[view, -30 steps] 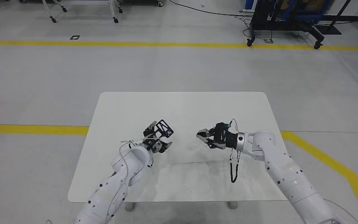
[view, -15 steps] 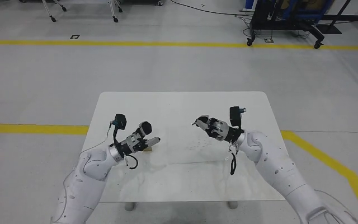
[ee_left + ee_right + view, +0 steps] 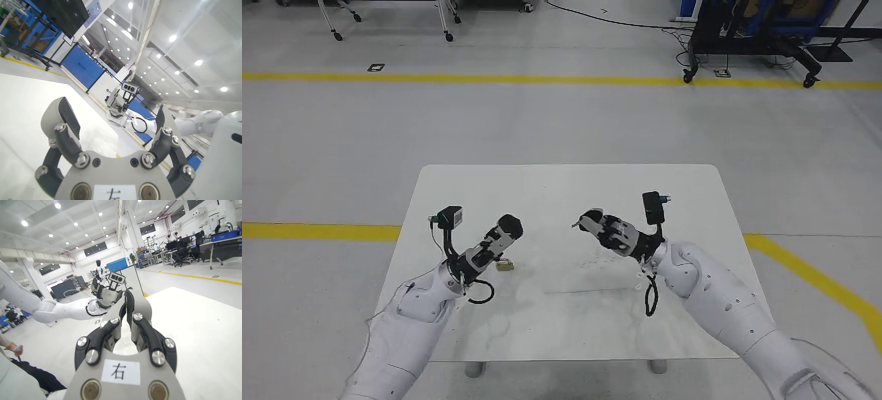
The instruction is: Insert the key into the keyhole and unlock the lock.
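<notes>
left pincer spread | right pincer pressed together | top view: lock on table

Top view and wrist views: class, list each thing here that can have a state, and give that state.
left gripper: jaws open, empty.
right gripper: jaws shut; anything held is too small to tell.
lock: lying on the table, not gripped; locked or unlocked cannot be told.
</notes>
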Tool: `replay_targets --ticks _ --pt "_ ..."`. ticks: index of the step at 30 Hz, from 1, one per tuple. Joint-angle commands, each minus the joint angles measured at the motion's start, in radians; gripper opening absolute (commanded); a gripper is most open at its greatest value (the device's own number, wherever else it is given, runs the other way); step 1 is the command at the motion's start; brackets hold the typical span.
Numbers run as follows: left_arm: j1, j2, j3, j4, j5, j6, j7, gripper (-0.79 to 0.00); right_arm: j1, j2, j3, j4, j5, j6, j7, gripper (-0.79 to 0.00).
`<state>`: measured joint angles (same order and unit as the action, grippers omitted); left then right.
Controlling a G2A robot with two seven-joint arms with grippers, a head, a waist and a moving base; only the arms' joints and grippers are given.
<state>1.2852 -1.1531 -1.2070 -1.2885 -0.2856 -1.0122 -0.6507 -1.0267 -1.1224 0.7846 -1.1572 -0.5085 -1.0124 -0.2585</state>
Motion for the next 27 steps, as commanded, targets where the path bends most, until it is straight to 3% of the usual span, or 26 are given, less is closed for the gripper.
replay_targets --ticks 1,2,3,7,27 --pt "-0.006 0.004 -0.005 -0.008 -0.11 0.0 -0.116 0.0 0.026 -0.011 -0.05 0.002 0.117 0.0 0.03 -0.785" --pt "-0.009 0.005 -0.01 -0.005 -0.138 0.0 -0.154 -0.012 0.039 -0.015 -0.069 0.007 0.155 0.0 0.047 -0.785" --pt "-0.012 0.006 -0.01 -0.001 -0.138 0.0 -0.157 -0.12 0.049 -0.019 -0.088 0.007 0.192 0.0 0.06 -0.785" --pt "-0.027 0.006 0.008 0.012 -0.067 0.0 -0.157 -0.397 0.088 -0.032 -0.144 0.025 0.323 0.0 0.129 -0.785" --pt "-0.041 -0.045 0.014 0.053 0.089 0.0 -0.059 -0.443 0.177 -0.106 -0.229 0.144 0.588 0.0 0.459 -0.785"
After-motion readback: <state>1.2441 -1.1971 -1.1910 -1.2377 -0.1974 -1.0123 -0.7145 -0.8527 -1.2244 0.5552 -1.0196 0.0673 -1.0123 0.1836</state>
